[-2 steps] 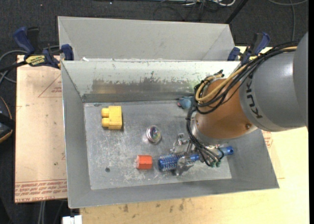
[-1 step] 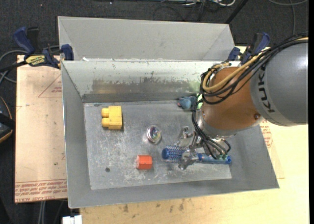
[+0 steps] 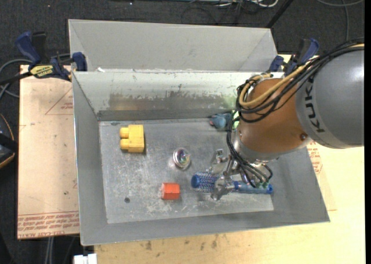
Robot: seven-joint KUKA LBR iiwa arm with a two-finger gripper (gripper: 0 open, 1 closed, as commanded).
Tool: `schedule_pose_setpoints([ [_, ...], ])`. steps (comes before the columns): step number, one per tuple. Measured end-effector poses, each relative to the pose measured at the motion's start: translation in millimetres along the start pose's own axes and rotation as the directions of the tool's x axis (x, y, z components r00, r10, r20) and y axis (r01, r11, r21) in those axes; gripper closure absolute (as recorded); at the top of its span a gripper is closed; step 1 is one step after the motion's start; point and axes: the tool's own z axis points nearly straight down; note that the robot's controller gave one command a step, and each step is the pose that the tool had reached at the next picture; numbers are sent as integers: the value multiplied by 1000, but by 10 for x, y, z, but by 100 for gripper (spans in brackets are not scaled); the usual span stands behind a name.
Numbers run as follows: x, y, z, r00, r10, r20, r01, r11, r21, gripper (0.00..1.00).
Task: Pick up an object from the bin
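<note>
Several items (image 3: 132, 139) in bin (image 3: 174, 92); tool (image 3: 219, 190) over blue brush (image 3: 202, 182), maybe; grip unclear.

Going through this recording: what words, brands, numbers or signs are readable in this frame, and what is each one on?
"KU": black letters running sideways on the grey arm; the rest of the word curves out of sight.
Yellow block, red block, blue brush, shiny round piece: no readable lettering.
Grey bin: no markings, only scuffs.
</note>
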Motion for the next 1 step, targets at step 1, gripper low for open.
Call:
schedule_pose_setpoints([
  [1,-6,2,-157,1000,1,1,-1,1000,0,100],
])
